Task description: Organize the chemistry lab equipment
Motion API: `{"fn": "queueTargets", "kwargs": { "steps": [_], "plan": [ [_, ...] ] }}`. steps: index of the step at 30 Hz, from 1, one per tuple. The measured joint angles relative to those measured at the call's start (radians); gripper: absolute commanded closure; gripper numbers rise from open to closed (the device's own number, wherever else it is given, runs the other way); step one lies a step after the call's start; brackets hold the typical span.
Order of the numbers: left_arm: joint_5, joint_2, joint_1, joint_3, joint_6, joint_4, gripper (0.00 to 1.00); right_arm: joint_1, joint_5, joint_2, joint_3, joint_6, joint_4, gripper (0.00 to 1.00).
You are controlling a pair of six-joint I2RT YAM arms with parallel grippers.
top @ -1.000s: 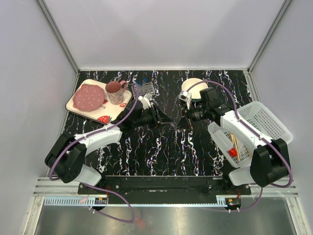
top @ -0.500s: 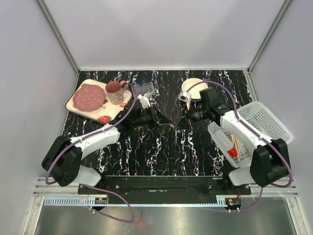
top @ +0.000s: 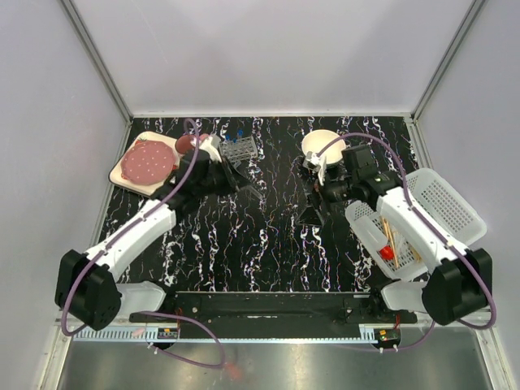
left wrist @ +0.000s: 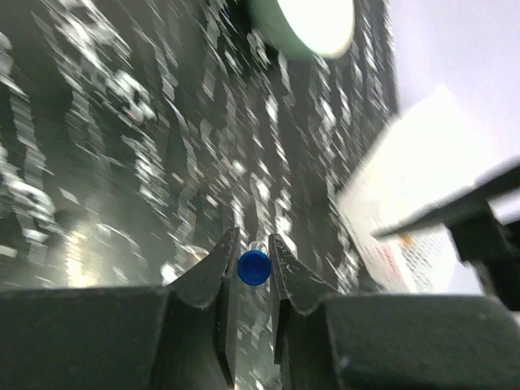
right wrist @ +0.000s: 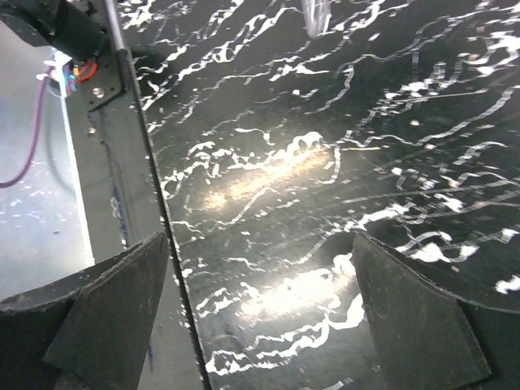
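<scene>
In the left wrist view a thin clear tube with a blue cap [left wrist: 254,267] sits end-on between the jaws of my left gripper [left wrist: 253,253], which is shut on it. From above, the left gripper [top: 244,185] hangs just in front of a small grey tube rack [top: 241,149]. My right gripper [top: 315,208] stands wide open over the middle of the table. Nothing lies between its fingers [right wrist: 114,309], only the black marbled table [right wrist: 309,162]. Tan wooden sticks [top: 390,238] and a small red-tipped piece [top: 387,253] lie in the white basket [top: 443,199] at the right.
A dotted plate [top: 149,162] on a tray stands at the back left, with the pink mug [top: 185,144] partly hidden behind my left arm. A cream bowl [top: 322,144] stands at the back, close behind the right wrist. The table's metal front rail [right wrist: 122,146] shows in the right wrist view.
The two grippers met at mid-table. The right one has opened wide and stayed about where it was. The left arm has swung back and left with the tube, toward the rack.
</scene>
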Motion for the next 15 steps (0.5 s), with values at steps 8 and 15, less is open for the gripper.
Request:
{"fn": "queueTargets", "kwargs": {
  "steps": [8, 15],
  "plan": [
    [-0.312, 0.165, 0.103, 0.318, 0.316, -0.143, 0.91, -0.087, 0.056, -0.14, -0.038, -0.052, 0.016, 0.0],
    [-0.451, 0.476, 0.129, 0.584, 0.461, -0.185, 0.91, -0.089, 0.054, -0.136, -0.142, -0.096, 0.023, 0.0]
  ]
}}
